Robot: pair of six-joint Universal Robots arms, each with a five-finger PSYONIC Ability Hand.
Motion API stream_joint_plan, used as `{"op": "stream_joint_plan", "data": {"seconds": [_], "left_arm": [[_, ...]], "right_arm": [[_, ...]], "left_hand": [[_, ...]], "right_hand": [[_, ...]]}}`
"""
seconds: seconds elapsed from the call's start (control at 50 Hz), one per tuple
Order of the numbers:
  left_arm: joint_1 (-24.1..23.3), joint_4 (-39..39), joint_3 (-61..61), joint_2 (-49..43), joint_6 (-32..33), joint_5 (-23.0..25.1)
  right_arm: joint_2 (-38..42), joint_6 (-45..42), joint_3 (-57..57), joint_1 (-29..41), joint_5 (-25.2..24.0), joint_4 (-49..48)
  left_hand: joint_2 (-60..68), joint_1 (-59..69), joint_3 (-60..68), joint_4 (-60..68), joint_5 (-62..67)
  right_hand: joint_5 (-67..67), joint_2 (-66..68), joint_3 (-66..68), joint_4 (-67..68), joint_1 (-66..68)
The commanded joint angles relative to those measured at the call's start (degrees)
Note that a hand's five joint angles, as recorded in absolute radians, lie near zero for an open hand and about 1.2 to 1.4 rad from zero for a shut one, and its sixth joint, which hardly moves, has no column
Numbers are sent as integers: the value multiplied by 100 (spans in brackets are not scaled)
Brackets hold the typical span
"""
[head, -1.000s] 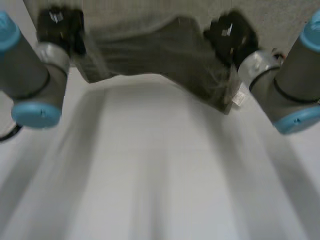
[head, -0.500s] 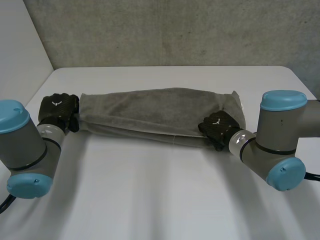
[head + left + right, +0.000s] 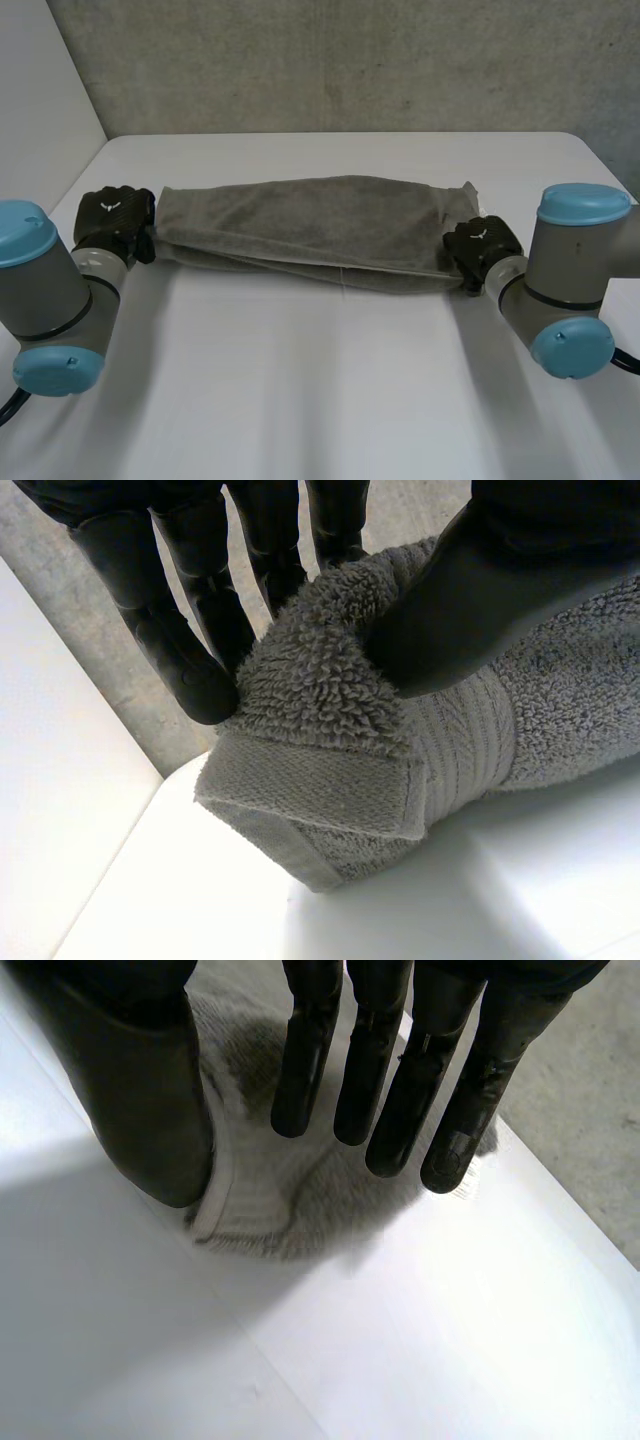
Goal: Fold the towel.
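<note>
Grey towel (image 3: 310,222): my left hand (image 3: 480,600) pinches one end; right hand (image 3: 135,1080), fingers (image 3: 390,1080) straight, grips nothing, so I judge that end could slip.

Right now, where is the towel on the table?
Head view: the towel lies stretched across the white table, between the left robot hand and the right robot hand.

A white table (image 3: 320,400) spreads across the near scene. A grey concrete wall (image 3: 350,60) stands beyond its far edge. A white panel (image 3: 40,90) is at the far left.
</note>
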Motion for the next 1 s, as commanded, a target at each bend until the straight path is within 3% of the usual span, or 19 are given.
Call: {"op": "stream_joint_plan", "data": {"seconds": [0.02,0.04,0.08,0.24,0.42,0.48,0.76,1.0], "left_arm": [[-1,-2,-13,1,0,0],[-1,-2,-13,1,0,0],[-1,-11,-13,9,0,0],[-98,-72,-31,141,-9,0],[-98,-239,-215,1115,0,0],[-71,-345,-347,1477,9,9],[-10,-986,-1648,2980,105,721],[271,-1066,-1816,2954,756,861]], "right_arm": [[-3,-9,2,-169,48,34],[-3,-9,2,-169,49,34],[-29,26,-16,-274,75,25],[-371,184,-104,-415,49,-10],[-1251,70,-262,-530,13,209],[-1944,-455,-253,-705,-153,823],[-3184,-2829,738,-881,-417,2248],[-3255,-3200,916,-969,-417,2240]], "left_hand": [[-541,-261,-867,-638,-1474],[-541,-261,-867,-638,-1474],[-541,-261,-867,-638,-1474],[-541,-261,-867,-638,-1474],[-541,-261,-867,-638,-1474],[-541,-261,-867,-638,-1474],[-541,-261,-867,-638,-1474],[-541,-261,-867,-638,-1474]], "right_hand": [[1178,1034,1076,1077,1092],[1185,1041,1083,1084,1099],[3790,3646,3687,3688,3704],[3803,3659,3701,3702,3717],[3803,3659,3701,3702,3717],[3803,3659,3701,3702,3717],[3803,3659,3701,3702,3717],[3803,3659,3701,3702,3717]]}}
